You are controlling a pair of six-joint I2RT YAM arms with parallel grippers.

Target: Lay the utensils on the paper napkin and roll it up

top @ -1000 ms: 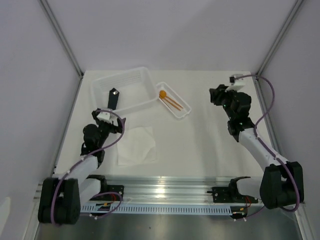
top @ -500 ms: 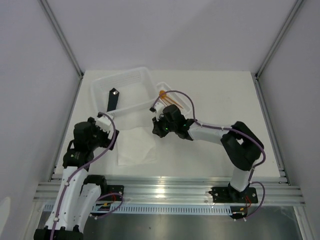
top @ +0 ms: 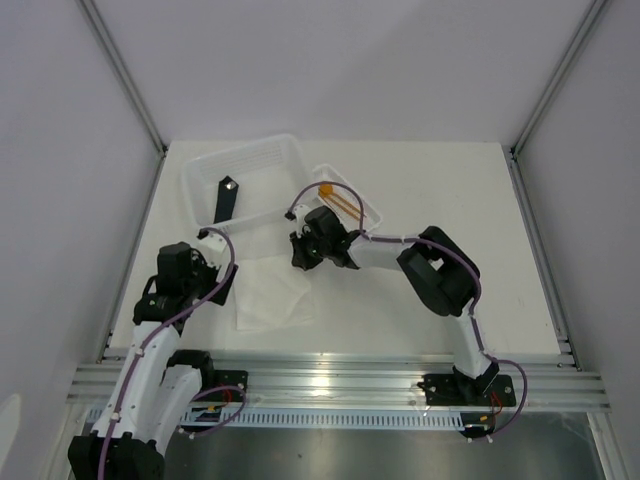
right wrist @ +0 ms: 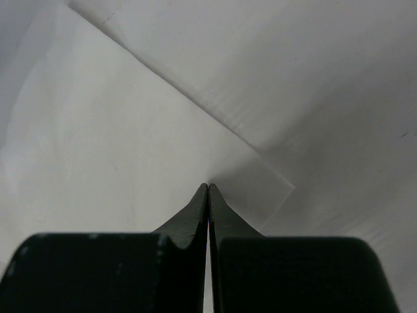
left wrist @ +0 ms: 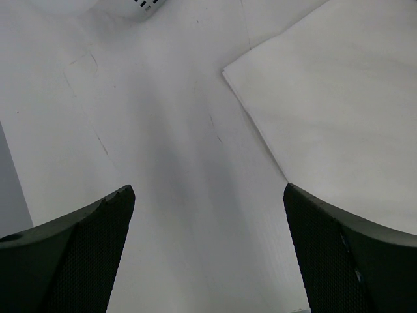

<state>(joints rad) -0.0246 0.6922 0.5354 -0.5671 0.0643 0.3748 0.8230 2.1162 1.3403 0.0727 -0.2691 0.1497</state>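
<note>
The paper napkin (top: 272, 293) lies flat on the table in front of the trays. It also shows in the left wrist view (left wrist: 339, 111) and the right wrist view (right wrist: 117, 150). The orange utensils, a spoon (top: 325, 187) and slim sticks (top: 350, 207), lie in the small white tray (top: 375, 222). My right gripper (top: 298, 258) is shut, its tips (right wrist: 208, 188) down at the napkin's far right corner; no paper shows between them. My left gripper (top: 222, 285) is open and empty (left wrist: 208, 254) over bare table just left of the napkin's far left corner.
A large white tray (top: 290, 150) at the back left holds a black flat bar with a white dot (top: 225, 195). The small tray stands right beside it. Enclosure walls and posts flank the table on both sides.
My right arm has swung from the far right across the table to the napkin's far right corner. My left arm has shifted slightly to the front and left beside the napkin.
</note>
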